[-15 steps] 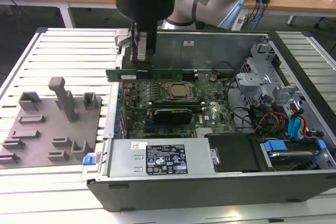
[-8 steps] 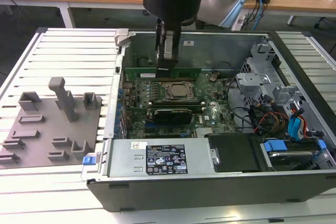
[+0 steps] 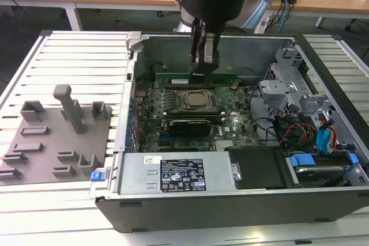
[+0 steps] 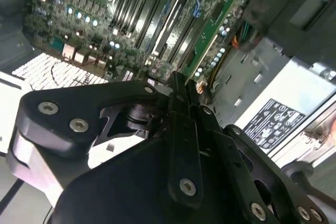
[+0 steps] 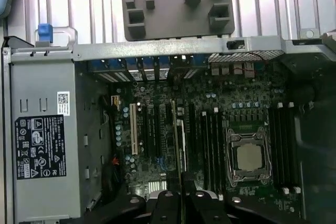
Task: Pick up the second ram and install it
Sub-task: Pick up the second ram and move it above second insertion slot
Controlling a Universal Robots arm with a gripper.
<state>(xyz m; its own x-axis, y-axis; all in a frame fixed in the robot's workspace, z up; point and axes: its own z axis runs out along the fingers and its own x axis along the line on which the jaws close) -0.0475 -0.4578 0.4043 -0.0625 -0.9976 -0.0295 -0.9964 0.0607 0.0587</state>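
Exterior view: end effector [image 3: 203,71] grips second ram [image 3: 173,78] beyond labelled power supply [image 3: 138,171].

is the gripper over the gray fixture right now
No, in the exterior view the gripper is down inside the open computer case, apart from the gray fixture.

The second ram [image 3: 173,78] is shown in green against the darker green motherboard [image 3: 230,125]. The end effector [image 3: 203,71] is finished in black. A silver processor [image 3: 196,99] is framed in black. The fixture [image 3: 57,142] is coloured plain gray, and the tabletop [image 3: 81,56] is striped with white slats. A black label [image 3: 182,176] is carried on the gray power supply [image 3: 132,171].
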